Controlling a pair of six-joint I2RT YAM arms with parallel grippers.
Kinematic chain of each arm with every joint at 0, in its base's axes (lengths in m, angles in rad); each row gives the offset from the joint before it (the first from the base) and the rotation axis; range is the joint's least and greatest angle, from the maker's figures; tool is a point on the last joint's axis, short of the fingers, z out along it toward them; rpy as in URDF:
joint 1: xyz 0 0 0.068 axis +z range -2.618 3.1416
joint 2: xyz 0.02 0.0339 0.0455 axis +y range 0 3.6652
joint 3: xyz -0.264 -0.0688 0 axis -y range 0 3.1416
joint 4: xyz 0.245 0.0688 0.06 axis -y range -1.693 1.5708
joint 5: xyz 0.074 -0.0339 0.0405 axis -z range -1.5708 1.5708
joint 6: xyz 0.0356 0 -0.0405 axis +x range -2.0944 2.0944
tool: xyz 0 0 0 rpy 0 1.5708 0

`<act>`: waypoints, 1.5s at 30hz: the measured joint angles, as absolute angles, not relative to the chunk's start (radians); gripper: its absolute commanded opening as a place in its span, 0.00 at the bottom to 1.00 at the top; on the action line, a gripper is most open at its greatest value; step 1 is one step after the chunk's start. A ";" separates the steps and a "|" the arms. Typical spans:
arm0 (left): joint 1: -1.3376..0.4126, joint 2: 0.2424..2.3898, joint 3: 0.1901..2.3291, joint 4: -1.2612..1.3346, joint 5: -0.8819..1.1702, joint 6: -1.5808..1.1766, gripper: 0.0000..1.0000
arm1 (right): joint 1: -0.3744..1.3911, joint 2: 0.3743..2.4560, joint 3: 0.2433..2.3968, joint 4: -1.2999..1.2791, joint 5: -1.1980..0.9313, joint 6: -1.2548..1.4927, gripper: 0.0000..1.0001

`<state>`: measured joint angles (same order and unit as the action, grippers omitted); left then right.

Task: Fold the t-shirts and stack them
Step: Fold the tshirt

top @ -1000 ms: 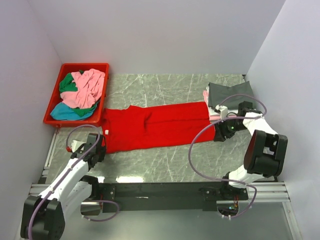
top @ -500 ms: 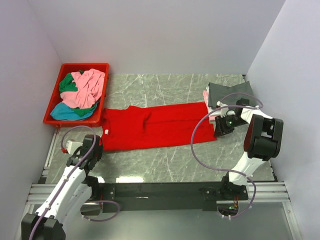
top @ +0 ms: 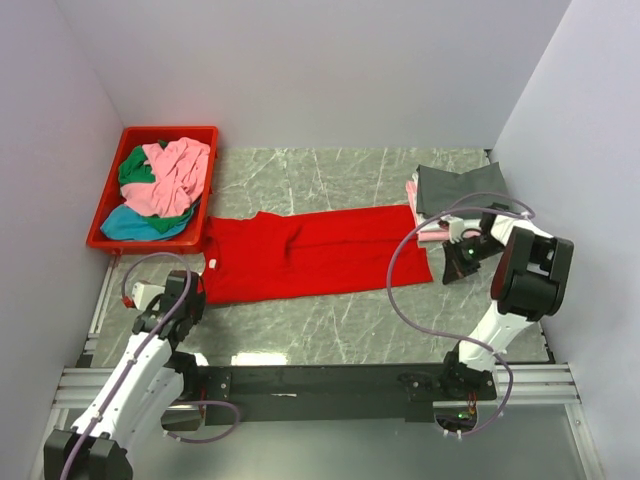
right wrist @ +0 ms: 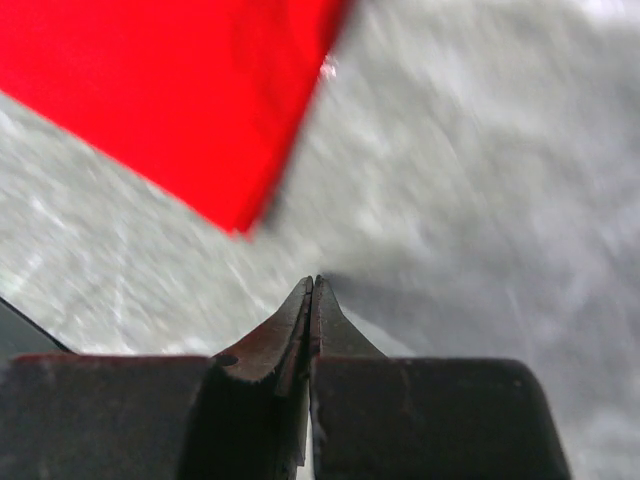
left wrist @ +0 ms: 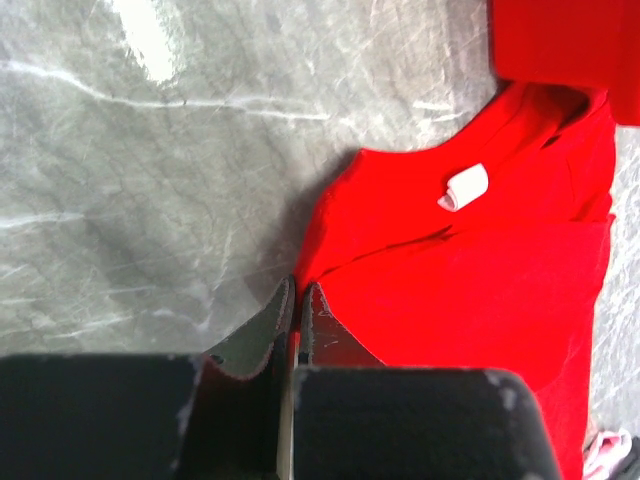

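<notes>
Left gripper [left wrist: 297,292] [top: 193,292] first: pinched closed, holding the collar-end edge of the red tee [left wrist: 480,270] [top: 310,255], half over bare table [left wrist: 130,200]. The wrist view shows the cloth's edge at its fingertips. Also shows a little white tag [left wrist: 464,187] rolled up just inside the collar.

Right gripper [right wrist: 312,285] [top: 455,262]: fingers pressed together, empty, sitting just off the tee's other end, near the corner, over the marble. Pretty blurry wrist view there.

From the top: red tee lying flat across the middle of the table as one long strip, collar end up against the near corner of the bin [top: 165,131], far end beside the stack on the right. Stack has a grey tee [top: 460,188] on top, with pink [top: 425,234] peeking out underneath. Bin at far left, stuffed with a crumpled pink tee [top: 175,175], a green one [top: 135,168] and a teal one [top: 135,225].
</notes>
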<state>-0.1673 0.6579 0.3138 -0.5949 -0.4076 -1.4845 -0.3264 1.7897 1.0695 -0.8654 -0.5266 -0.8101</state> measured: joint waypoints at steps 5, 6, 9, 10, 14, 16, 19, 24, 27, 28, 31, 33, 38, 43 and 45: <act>-0.167 0.614 0.303 -0.621 -0.378 -1.488 0.00 | -0.388 1.733 1.052 -0.921 -0.487 -0.876 0.19; -0.167 0.603 0.301 -0.628 -0.374 -1.488 0.00 | -0.391 1.723 1.050 -0.934 -0.490 -0.879 0.26; -0.167 0.568 0.290 -0.639 -0.364 -1.488 0.00 | -0.389 1.715 1.059 -0.966 -0.530 -0.883 0.48; -0.167 0.561 0.286 -0.641 -0.363 -1.488 0.00 | -0.383 1.721 1.069 -0.978 -0.548 -0.877 0.49; -0.167 0.563 0.278 -0.648 -0.356 -1.488 0.00 | -0.339 1.771 1.124 -0.966 -0.597 -0.797 0.52; -0.167 0.567 0.277 -0.649 -0.355 -1.488 0.00 | -0.304 1.793 1.127 -0.921 -0.595 -0.738 0.52; -0.167 0.567 0.277 -0.648 -0.355 -1.487 0.00 | -0.257 1.831 1.127 -0.883 -0.591 -0.672 0.51; -0.167 0.574 0.277 -0.646 -0.354 -1.487 0.00 | -0.209 1.850 1.135 -0.868 -0.593 -0.591 0.40; -0.167 0.578 0.277 -0.644 -0.353 -1.484 0.00 | -0.203 1.858 1.137 -0.858 -0.582 -0.572 0.17; -0.167 0.578 0.277 -0.644 -0.353 -1.483 0.00 | -0.203 1.861 1.137 -0.855 -0.572 -0.569 0.08; -0.167 0.578 0.277 -0.645 -0.354 -1.482 0.00 | -0.204 1.863 1.134 -0.854 -0.552 -0.566 0.00; -0.167 0.576 0.277 -0.646 -0.356 -1.480 0.00 | -0.206 1.853 1.123 -0.855 -0.542 -0.569 0.00; -0.167 0.540 0.277 -0.664 -0.356 -1.479 0.00 | -0.227 1.773 1.034 -0.877 -0.462 -0.628 0.00; -0.167 0.527 0.277 -0.672 -0.344 -1.478 0.00 | -0.237 1.684 0.953 -0.936 -0.379 -0.701 0.00; -0.167 0.527 0.277 -0.672 -0.329 -1.477 0.00 | -0.238 1.668 0.935 -0.963 -0.356 -0.734 0.00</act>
